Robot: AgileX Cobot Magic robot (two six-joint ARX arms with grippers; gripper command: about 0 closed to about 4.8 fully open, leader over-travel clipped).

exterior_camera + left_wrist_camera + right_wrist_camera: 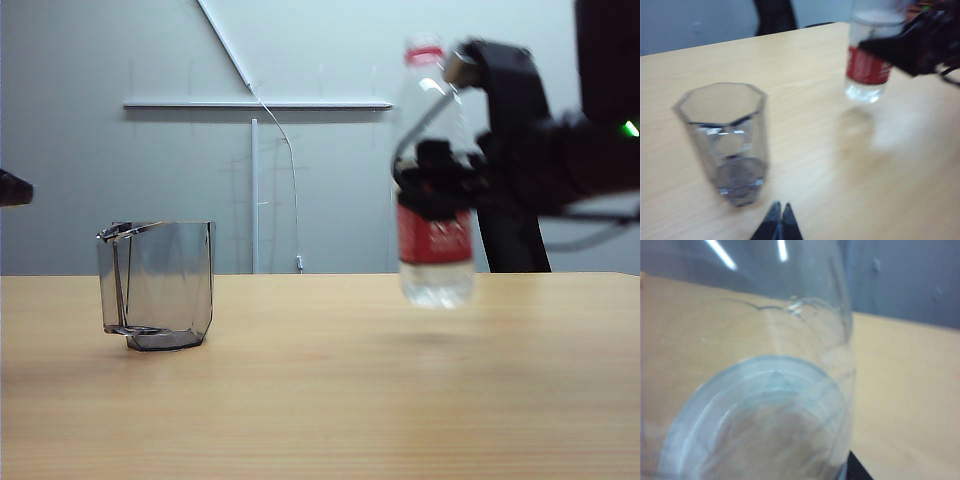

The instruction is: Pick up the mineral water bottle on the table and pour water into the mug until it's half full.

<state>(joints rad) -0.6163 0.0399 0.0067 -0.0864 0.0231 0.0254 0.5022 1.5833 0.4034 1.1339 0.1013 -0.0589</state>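
Note:
The mineral water bottle (435, 242) hangs upright just above the table (320, 400) at the right, its shadow beneath it. My right gripper (436, 186) is shut on its middle, above the red label; water (437, 286) fills its lower part. The right wrist view is filled by the bottle (770, 390), with one dark fingertip (858, 469) beside it. The smoky-grey faceted mug (158, 285) stands on the table at the left, apart from the bottle. In the left wrist view the mug (727, 140) is close ahead of my left gripper (780, 206), which is shut and holds nothing; the bottle (867, 67) is farther off.
A black stand (515, 240) rises behind the table's far edge at the right, behind the right arm. The tip of the left arm (12, 188) shows at the left edge, above the mug's height. A grey wall with white rails (255, 104) lies behind.

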